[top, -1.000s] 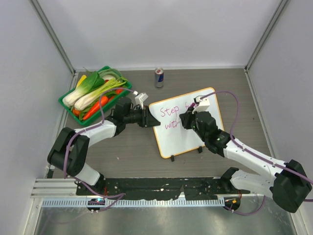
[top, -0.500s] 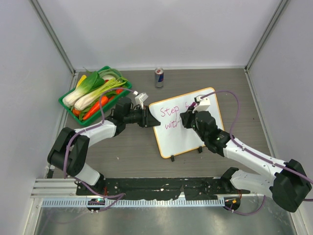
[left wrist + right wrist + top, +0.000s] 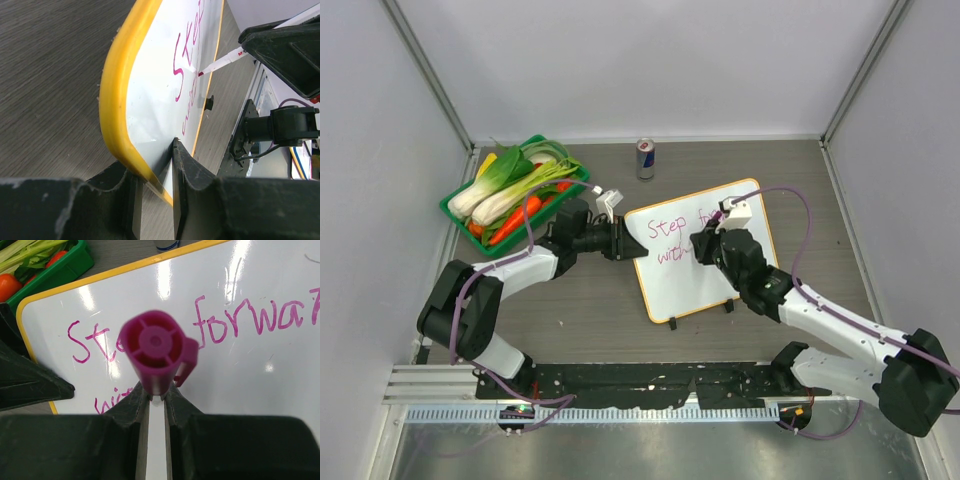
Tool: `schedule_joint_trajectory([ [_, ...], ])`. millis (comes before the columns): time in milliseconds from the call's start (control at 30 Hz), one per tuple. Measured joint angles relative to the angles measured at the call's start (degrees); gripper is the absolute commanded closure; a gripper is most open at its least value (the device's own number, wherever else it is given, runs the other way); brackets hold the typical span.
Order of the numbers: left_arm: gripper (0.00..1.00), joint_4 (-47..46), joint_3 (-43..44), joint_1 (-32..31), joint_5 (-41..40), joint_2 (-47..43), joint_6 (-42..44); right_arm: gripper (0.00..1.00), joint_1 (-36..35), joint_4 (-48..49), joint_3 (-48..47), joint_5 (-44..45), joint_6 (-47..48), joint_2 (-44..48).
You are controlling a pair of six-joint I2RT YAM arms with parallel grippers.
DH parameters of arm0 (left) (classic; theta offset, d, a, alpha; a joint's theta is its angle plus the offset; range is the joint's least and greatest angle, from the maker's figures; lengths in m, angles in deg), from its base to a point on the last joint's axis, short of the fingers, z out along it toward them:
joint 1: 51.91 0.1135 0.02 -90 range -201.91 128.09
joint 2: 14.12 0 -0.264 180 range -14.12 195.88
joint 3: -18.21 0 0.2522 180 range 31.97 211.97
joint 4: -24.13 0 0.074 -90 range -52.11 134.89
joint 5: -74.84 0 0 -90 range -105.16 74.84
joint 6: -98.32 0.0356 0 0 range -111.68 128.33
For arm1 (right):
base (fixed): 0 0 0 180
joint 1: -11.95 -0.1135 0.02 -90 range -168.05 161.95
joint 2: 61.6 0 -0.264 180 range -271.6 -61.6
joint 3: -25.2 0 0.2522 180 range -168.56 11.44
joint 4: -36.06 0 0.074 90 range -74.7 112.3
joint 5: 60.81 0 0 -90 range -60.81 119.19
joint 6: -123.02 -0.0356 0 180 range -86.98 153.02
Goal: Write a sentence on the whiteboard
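While the second line is barely begun, the overhead view has the whiteboard (image 3: 695, 275) on the worktop (image 3: 580, 310), the sentence (image 3: 670, 222) unfinished, so the right hand (image 3: 704, 246) should keep pressure light and even. The left wrist view shows the left hand (image 3: 152, 167) pinched on the board's yellow rim; it must hold firm. The right wrist view shows jaws closed on the magenta marker (image 3: 157, 352). Since a second ago, that hand has edged rightward.
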Motion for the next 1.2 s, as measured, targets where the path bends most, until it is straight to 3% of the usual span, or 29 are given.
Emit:
schedule_joint_trajectory([
  [667, 0.99, 0.0, 0.0, 0.0, 0.0, 0.0, 0.0, 0.99, 0.0, -0.9, 3.1, -1.0, -1.4, 3.2],
  [1000, 0.41, 1.9, -0.4, -1.2, -4.2, -0.6, 3.9, 0.99, 0.3, -4.9, 0.4, -1.8, -1.3, 10.2],
  [1200, 0.32, 8.0, -3.0, -3.4, -9.6, -4.0, 7.5, 0.99, 1.3, -5.2, -1.9, -3.1, -1.2, 12.8],
])
